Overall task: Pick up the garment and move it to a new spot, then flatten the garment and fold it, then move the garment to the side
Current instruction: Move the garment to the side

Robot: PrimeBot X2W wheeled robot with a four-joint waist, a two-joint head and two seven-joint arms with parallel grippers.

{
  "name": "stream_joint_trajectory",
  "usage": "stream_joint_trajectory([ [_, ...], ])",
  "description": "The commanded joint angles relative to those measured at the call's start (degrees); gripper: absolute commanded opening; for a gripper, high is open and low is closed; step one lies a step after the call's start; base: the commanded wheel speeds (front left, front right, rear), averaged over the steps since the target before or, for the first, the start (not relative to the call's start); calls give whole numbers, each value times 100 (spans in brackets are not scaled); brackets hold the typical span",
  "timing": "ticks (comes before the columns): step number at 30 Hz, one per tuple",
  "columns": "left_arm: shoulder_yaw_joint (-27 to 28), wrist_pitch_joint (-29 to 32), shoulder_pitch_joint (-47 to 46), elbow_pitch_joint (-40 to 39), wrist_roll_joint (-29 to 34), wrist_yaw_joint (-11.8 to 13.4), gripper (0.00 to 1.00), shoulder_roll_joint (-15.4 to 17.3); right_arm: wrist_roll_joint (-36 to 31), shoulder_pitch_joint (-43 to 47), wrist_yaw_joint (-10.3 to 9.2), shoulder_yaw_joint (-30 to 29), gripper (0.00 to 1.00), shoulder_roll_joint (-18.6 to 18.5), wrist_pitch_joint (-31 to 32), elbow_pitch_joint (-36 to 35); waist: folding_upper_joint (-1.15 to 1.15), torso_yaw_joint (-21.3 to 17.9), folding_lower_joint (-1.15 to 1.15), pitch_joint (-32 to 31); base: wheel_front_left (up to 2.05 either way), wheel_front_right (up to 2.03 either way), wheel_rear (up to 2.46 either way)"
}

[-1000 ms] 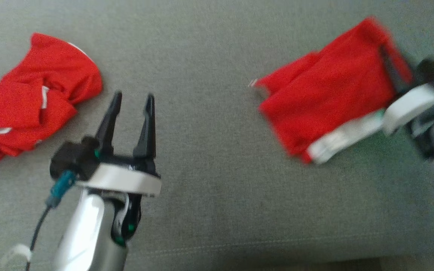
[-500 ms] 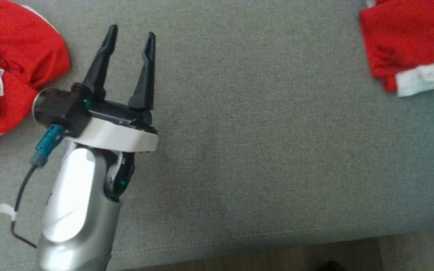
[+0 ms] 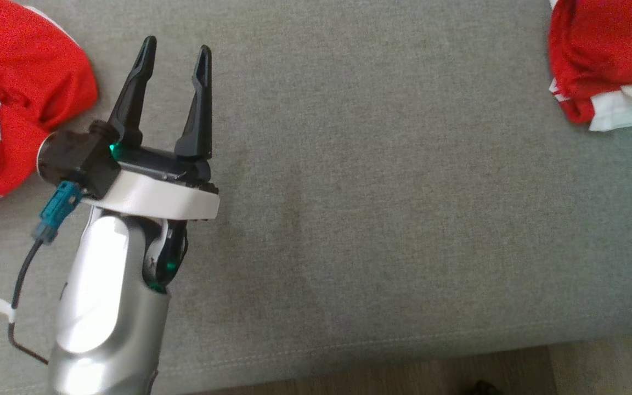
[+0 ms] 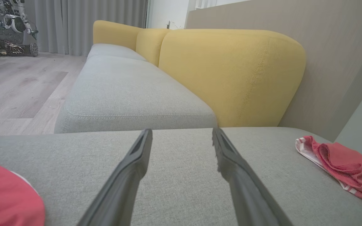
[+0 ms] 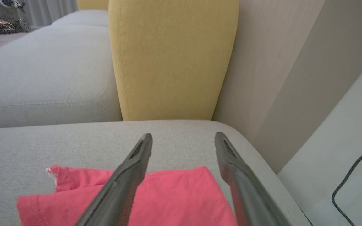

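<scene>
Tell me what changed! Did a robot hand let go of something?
Yes. The right hand, which was pinching the folded red garment with white trim, has let go and now stands open over it on the grey sofa cushion. The left hand stayed open and empty; the crumpled red garment beside it stayed put.

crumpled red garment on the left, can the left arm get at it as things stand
Probably yes. The left gripper stands open right beside the crumpled red garment, with nothing but bare grey cushion between; it would have to turn toward its left.
</scene>
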Motion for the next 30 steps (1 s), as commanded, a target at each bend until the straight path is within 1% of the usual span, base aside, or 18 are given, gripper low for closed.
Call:
stream_joint_trajectory([
  [1, 183, -29, -1, -168, -70, 16, 100, 59, 6, 62, -5, 16, 100, -46, -104, -234, 0, 23, 0, -125, 0, 0, 0],
  [6, 258, -29, 198, -183, -255, 109, 100, 59, 2, 280, -5, 201, 100, 223, -326, -602, 0, 127, 0, -553, 0, 0, 0],
  [7, 258, -29, 198, -183, -255, 109, 100, 59, 2, 280, -5, 201, 100, 223, -326, -602, 0, 127, 0, -553, 0, 0, 0],
  [9, 296, -29, 329, -201, -315, 155, 100, 59, 47, 428, -5, 294, 100, 398, -434, -821, 0, 169, 0, -739, 0, 0, 0],
  [16, 376, -29, 815, -283, -485, 273, 100, 59, 301, 1217, -5, 620, 100, 995, -868, -1722, 0, 364, 0, -1331, 0, 0, 0],
  [20, 339, -29, 1099, -282, -534, 318, 100, 59, 107, 1731, -5, 795, 100, 1213, -1035, -2094, 0, 453, 0, -1582, 0, 0, 0],
  [24, 254, -29, 1392, -263, -602, 382, 100, 59, 0, 2269, -5, 705, 100, 1587, -1142, -2327, 0, 526, 0, -1809, 0, 0, 0],
  [30, 72, -29, 1789, -308, -723, 468, 100, 59, -222, 3090, -5, 365, 100, 2143, -1218, -2664, 0, 582, 0, -2031, 0, 0, 0],
])
